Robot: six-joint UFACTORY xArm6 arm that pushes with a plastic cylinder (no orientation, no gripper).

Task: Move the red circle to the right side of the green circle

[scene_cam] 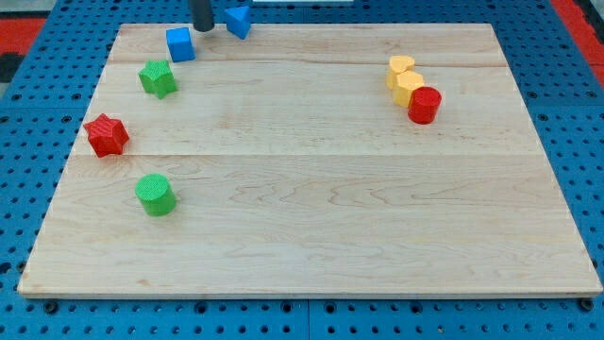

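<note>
Well, my tip [203, 28] is a bare rod, no pincer to open. Red circle [425, 105] far right and below it, touching a yellow block [410, 88]; green circle [155, 195] below-left. Light, rigid, slides easily: push its right flank

There is only one view. It looks down at a slant from above the near edge of the pale wooden board [311, 189], facing its far edge. The whole board fits in, with blue perforated table [566, 113] around it.
</note>
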